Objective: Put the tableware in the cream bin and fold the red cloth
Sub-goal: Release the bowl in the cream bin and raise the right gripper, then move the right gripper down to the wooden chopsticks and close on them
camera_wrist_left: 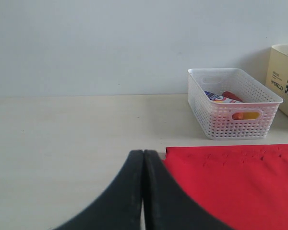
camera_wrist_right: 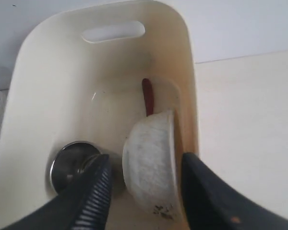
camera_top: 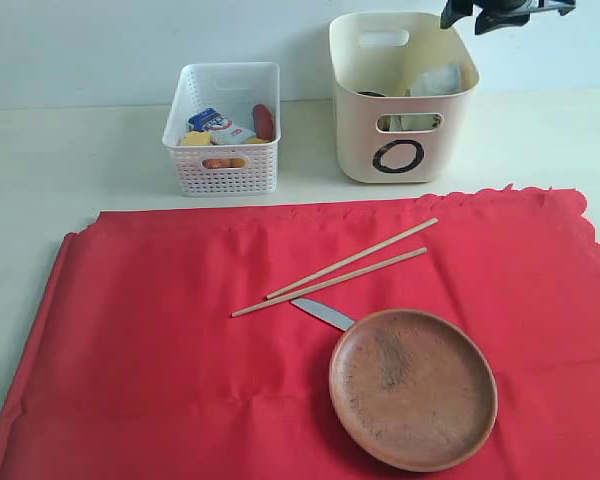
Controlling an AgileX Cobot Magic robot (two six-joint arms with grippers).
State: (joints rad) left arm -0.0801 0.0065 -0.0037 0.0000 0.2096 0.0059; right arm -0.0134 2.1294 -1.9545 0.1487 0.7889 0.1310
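The cream bin (camera_top: 405, 150) stands at the back right, and my right gripper (camera_top: 500, 12) hovers above its far right corner. In the right wrist view that gripper (camera_wrist_right: 145, 160) is open, its fingers either side of the pale bowl (camera_wrist_right: 149, 163), which leans on its side against the bin wall (camera_wrist_right: 48, 72). The steel cup (camera_wrist_right: 72, 160) sits on the bin floor beside it. Two chopsticks (camera_top: 345, 268) and the brown clay plate (camera_top: 412, 387) lie on the spread red cloth (camera_top: 160, 340). My left gripper (camera_wrist_left: 143, 153) is shut and holds nothing, well above the table by a cloth (camera_wrist_left: 240, 182) corner.
A white perforated basket (camera_top: 223, 125) with food items stands left of the bin. A silver blade (camera_top: 322, 313) pokes out from under the plate. A dark red-brown handle (camera_wrist_right: 147, 98) lies inside the bin. The left gripper is out of the exterior view.
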